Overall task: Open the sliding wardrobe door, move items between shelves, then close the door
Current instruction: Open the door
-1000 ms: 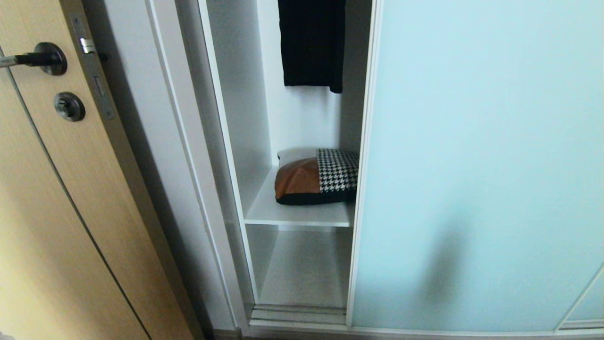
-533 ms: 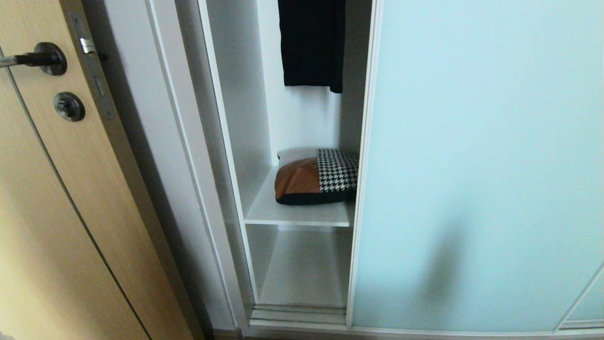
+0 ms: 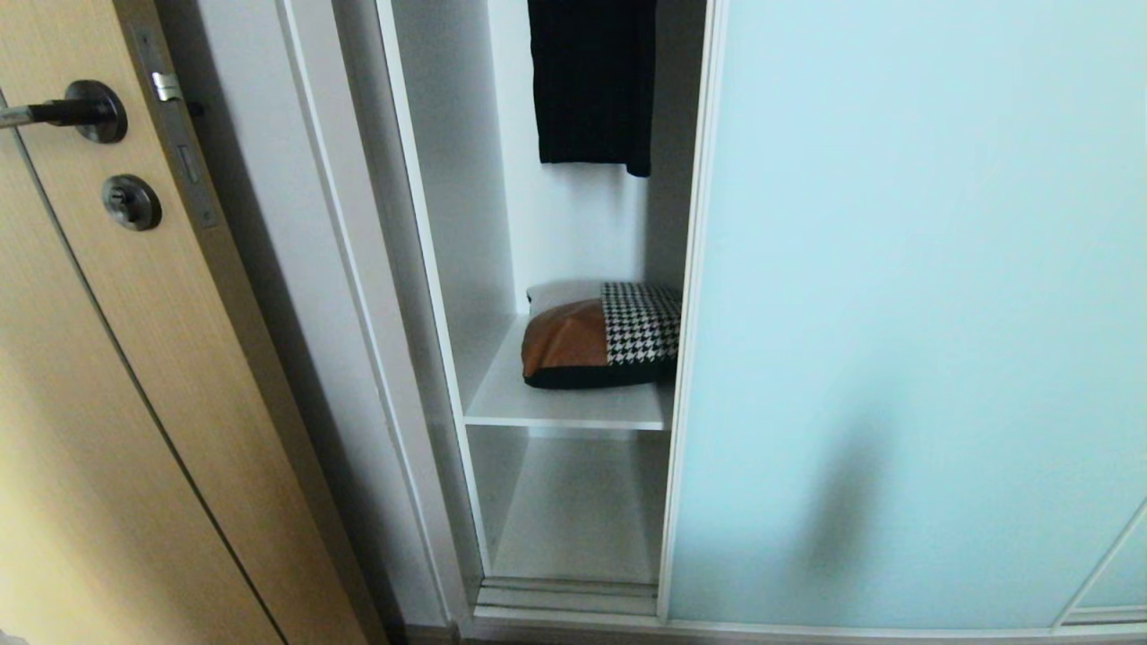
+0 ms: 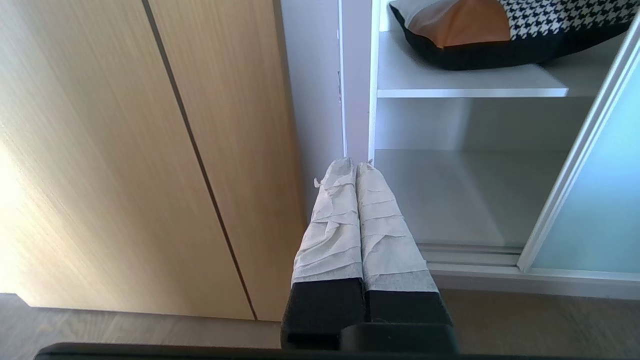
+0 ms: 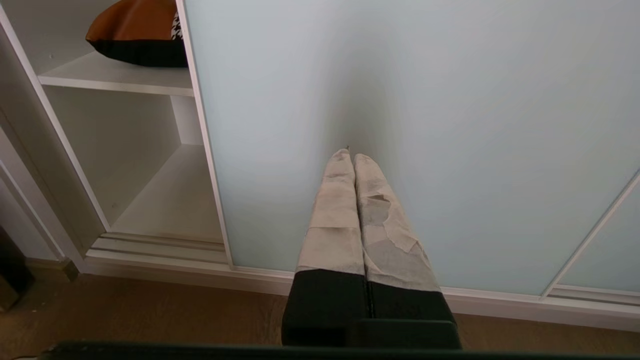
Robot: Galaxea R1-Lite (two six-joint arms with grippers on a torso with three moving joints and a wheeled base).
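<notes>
The sliding wardrobe door of frosted aqua glass stands partly open, with a gap at its left. In that gap a patchwork cushion lies on a white shelf; its right part is hidden behind the door. A lower shelf is bare. The cushion also shows in the left wrist view. My left gripper is shut and empty, low before the wardrobe's left frame. My right gripper is shut and empty, pointing at the glass door. Neither arm shows in the head view.
A light wood hinged door with a dark lever handle stands open at the left. A black garment hangs above the cushion. The door's floor track runs along the bottom, with brown wood floor in front.
</notes>
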